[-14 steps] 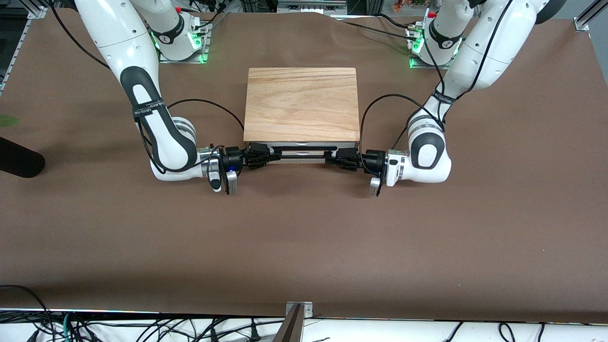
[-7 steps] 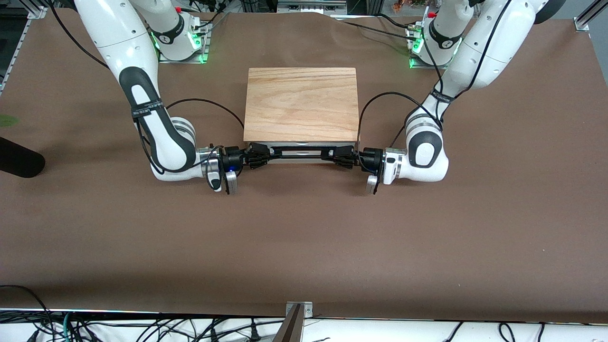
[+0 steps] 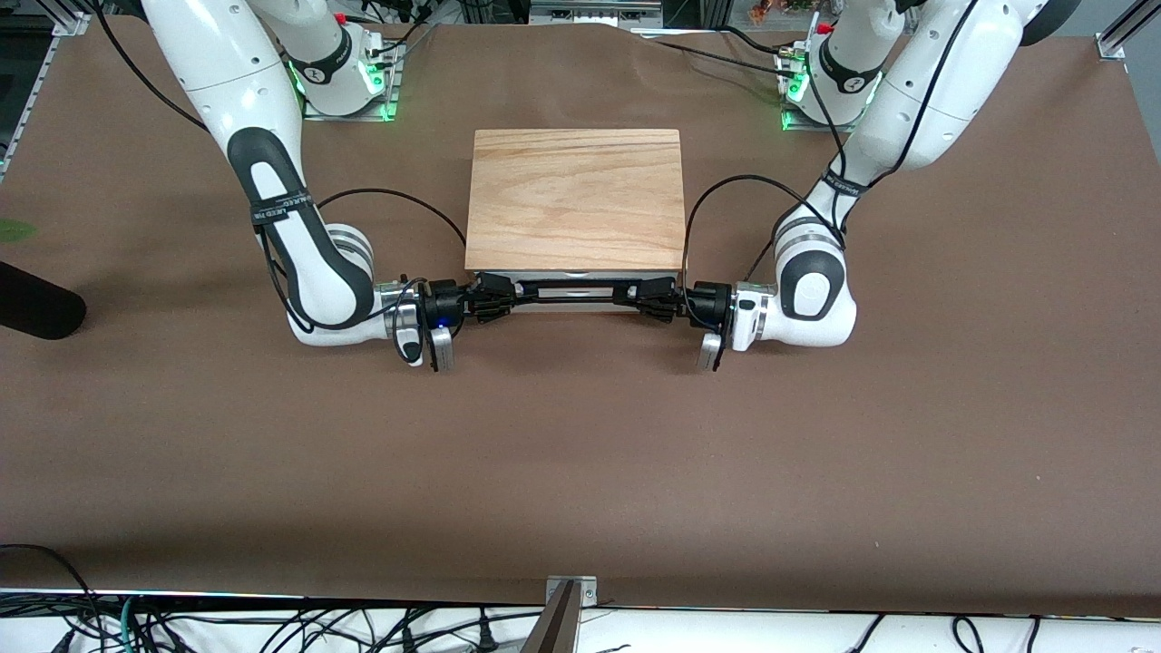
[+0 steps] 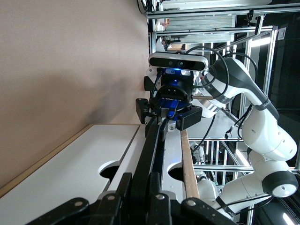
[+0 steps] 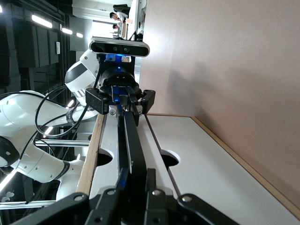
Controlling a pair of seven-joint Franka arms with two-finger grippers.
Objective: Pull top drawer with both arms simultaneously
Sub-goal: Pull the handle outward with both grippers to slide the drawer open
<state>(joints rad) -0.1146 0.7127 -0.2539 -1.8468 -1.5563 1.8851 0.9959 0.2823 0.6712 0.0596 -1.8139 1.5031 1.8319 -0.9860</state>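
Both grippers [image 3: 521,297] [image 3: 629,297] clamping drawer handle [image 3: 573,291], cabinet top [image 3: 575,198] above

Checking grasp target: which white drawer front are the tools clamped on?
The top drawer, just under the wood top: the left tool and right tool pinch its black handle. The lower front has none.

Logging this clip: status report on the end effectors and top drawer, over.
Left end effector and right end effector shut on the black handle, one at each end. Top drawer not yet pulled out. Nothing in the way.

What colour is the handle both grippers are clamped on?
The handle is black, clearest in the right wrist view.
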